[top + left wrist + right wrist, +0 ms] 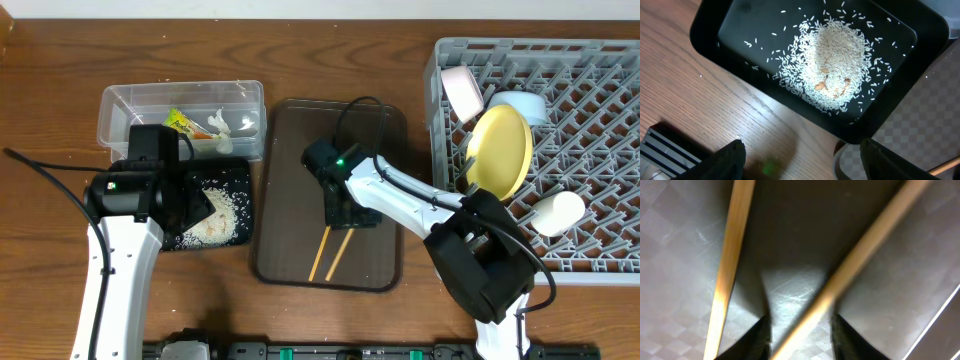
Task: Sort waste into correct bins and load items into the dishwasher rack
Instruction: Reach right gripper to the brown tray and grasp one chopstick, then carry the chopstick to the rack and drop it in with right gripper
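Two wooden chopsticks [330, 255] lie on the dark brown tray [290, 140]. My right gripper [350, 212] is low over their upper ends. In the right wrist view it [802, 340] is open, with one chopstick [865, 250] running between the fingers and the other chopstick [732, 255] to the left. My left gripper [195, 205] is open and empty over the black bin [240, 170], which holds white rice [835, 55]. The clear bin [110, 110] holds the green-and-yellow wrapper [180, 122] and tissue bits [220, 125].
The grey rack [600, 100] at the right holds a yellow plate [500, 150] on edge, a white bowl [555, 213], a light blue bowl [520, 105] and a pale cup [462, 90]. In the left wrist view the black bin [740, 30] sits beside the tray [920, 115].
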Robot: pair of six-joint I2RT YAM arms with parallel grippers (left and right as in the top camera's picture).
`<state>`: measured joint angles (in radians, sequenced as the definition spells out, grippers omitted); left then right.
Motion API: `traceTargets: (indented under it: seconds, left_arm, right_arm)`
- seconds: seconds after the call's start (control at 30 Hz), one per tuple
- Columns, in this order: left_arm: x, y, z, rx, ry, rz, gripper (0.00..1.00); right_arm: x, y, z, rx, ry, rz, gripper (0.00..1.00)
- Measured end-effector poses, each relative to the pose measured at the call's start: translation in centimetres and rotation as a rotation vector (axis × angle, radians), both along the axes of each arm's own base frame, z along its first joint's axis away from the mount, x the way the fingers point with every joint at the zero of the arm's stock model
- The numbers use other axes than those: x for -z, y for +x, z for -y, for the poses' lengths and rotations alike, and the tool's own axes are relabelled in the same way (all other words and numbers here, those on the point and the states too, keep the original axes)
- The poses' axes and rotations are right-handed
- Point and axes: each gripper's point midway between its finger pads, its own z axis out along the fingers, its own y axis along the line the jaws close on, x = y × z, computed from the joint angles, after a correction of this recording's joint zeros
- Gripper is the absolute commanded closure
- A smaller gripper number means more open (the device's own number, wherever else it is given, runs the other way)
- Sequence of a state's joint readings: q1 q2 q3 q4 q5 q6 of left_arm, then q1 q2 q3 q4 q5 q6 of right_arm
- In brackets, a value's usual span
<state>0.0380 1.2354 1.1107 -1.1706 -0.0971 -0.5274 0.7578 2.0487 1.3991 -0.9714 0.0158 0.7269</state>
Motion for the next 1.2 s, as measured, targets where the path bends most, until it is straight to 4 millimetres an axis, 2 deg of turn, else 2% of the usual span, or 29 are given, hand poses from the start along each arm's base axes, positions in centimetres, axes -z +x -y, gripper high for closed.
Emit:
traceTargets:
  seconds: [0.2, 0.33, 0.43, 0.53, 0.77, 0.87, 0.93, 1.03, 1.1, 1.2]
  left_arm:
    - [0.0, 0.0, 0.0, 0.0, 0.0, 0.0, 0.24]
    - [0.0, 0.0, 0.0, 0.0, 0.0, -0.001, 0.24]
    - [0.0, -0.1, 0.0, 0.0, 0.0, -0.003, 0.24]
    - [0.0, -0.1, 0.0, 0.0, 0.0, -0.005, 0.24]
    - [0.0, -0.2, 0.0, 0.0, 0.0, -0.006, 0.24]
    - [0.0, -0.2, 0.0, 0.0, 0.0, -0.006, 0.24]
    - [0.0, -0.2, 0.0, 0.0, 0.0, -0.007, 0.24]
    - [0.0, -0.2, 0.0, 0.0, 0.0, -0.007, 0.24]
    - [0.0, -0.2, 0.0, 0.0, 0.0, -0.007, 0.24]
    - [0.0, -0.2, 0.0, 0.0, 0.0, -0.007, 0.24]
  right_arm:
    - [0.0, 0.1, 0.0, 0.008, 0.0, 0.007, 0.83]
    - [0.0, 0.2, 0.0, 0.015, 0.002, 0.01, 0.86]
    - [0.0, 0.3, 0.1, 0.018, 0.001, 0.009, 0.94]
    - [0.0, 0.5, 0.6, 0.036, -0.004, 0.004, 0.98]
    - [-0.1, 1.0, 2.1, 0.038, -0.011, -0.025, 0.99]
    - [-0.8, 1.4, 2.7, 0.02, -0.003, -0.02, 0.99]
    - [-2.3, 2.1, 3.1, -0.003, 0.022, 0.012, 0.99]
    - [-6.7, 3.7, 4.2, -0.042, 0.087, 0.114, 0.99]
    - [-9.7, 4.4, 5.6, -0.057, 0.119, 0.178, 0.99]
    - [-13.9, 5.4, 8.7, -0.063, 0.139, 0.28, 0.99]
